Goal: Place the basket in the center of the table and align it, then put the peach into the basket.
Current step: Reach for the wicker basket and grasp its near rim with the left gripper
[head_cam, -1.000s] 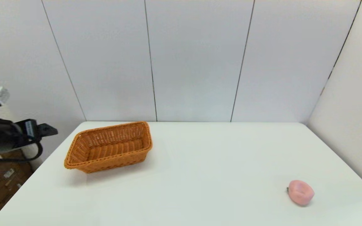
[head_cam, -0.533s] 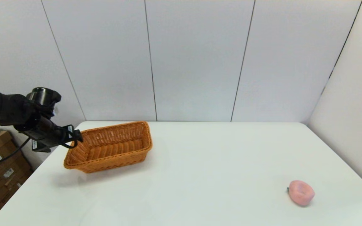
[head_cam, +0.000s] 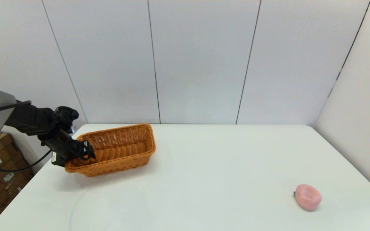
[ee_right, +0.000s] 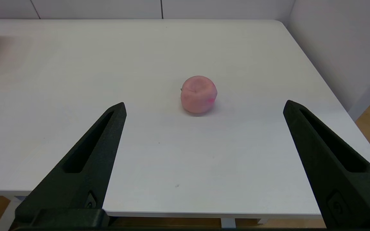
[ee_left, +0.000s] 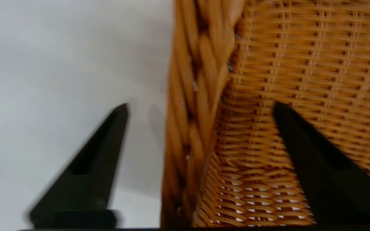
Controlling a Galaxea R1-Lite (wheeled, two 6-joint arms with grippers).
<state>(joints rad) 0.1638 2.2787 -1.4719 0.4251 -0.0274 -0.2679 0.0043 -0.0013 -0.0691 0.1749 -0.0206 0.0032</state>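
The basket [head_cam: 112, 150] stands at the far left part of the counter [head_cam: 204, 166], near the back edge and a little turned, so it is not yet in the center and not yet aligned. The peach [head_cam: 307, 197] lies alone on the near right part of the counter, well apart from the basket.

The left pincer [head_cam: 87, 153] is at the left short end of the basket. In the left wrist view its two black fingers [ee_left: 88, 179] are spread wide, one outside the braided rim over the white counter and the other inside, over the woven wall. The rim passes between them, but neither finger presses on it, so the pincer is open and holds nothing.

The right pincer [ee_right: 204, 106] waits raised at the near edge of the counter, off to the right, also open and empty, with the peach in front of it.

I judge that the first step is in hand: taking hold of the basket at its rim. The next move calls for closing the left pincer on the rim and wall, then dragging or lifting the basket toward the middle and turning it square with the counter edges. A grip at one end only may let the basket swing, so the move should be slow. The peach comes after that.
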